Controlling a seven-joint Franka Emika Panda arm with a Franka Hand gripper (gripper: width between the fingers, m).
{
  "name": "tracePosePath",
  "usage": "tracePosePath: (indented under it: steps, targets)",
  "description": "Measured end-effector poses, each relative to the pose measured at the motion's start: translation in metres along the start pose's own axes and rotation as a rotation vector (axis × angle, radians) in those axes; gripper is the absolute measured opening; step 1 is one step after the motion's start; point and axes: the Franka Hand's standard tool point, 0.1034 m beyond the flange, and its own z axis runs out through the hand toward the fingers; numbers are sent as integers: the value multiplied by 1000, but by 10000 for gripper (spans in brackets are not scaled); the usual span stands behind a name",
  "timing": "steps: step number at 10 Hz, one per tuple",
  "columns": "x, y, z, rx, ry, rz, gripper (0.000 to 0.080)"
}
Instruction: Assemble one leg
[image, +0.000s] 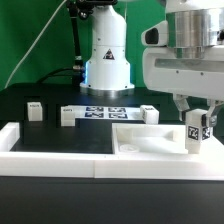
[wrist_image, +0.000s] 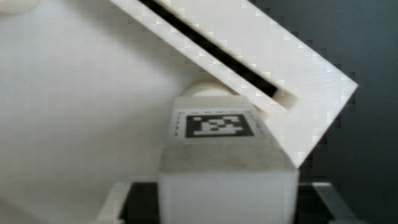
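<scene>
1. At the exterior view's far left I saw a small white leg (image: 34, 109) standing on the black table (image: 60, 140), well apart from everything else, with a dark tag on its face.
2. Moving right, a second small post (image: 67, 116) stood just beside the marker board (image: 103, 113), which lay flat in front of the arm's white base (image: 107, 60).
3. Another post (image: 149, 113) stood at the board's right end, near the far edge of the panel.
4. Along the near side ran a long white border rail (image: 70, 157), with a short raised arm at its left end.
5. The large flat white panel (image: 150, 139) lay right of centre, between the rail and the far posts.
6. At the exterior view's right, the gripper (image: 198, 122) hung over the panel's right part, its fingers clamped on the held leg (image: 197, 130), which stood upright with its tag facing me.
7. I could not tell from that view whether the held leg's lower end touched the panel.
8. In the wrist view, the same leg (wrist_image: 221, 150) filled the middle, tag (wrist_image: 219, 125) plainly readable, with the panel's edge (wrist_image: 267, 70) running diagonally behind it.
9. The dark fingers (wrist_image: 324, 200) showed only as slivers on either side of the leg, pressed against it.
</scene>
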Motion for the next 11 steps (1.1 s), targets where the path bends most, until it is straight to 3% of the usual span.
tracePosePath:
  steps: [7,11]
  targets:
    - [-11,-5,1,7,11,784,292]
    - [-9,-3,1,2,-14,955,292]
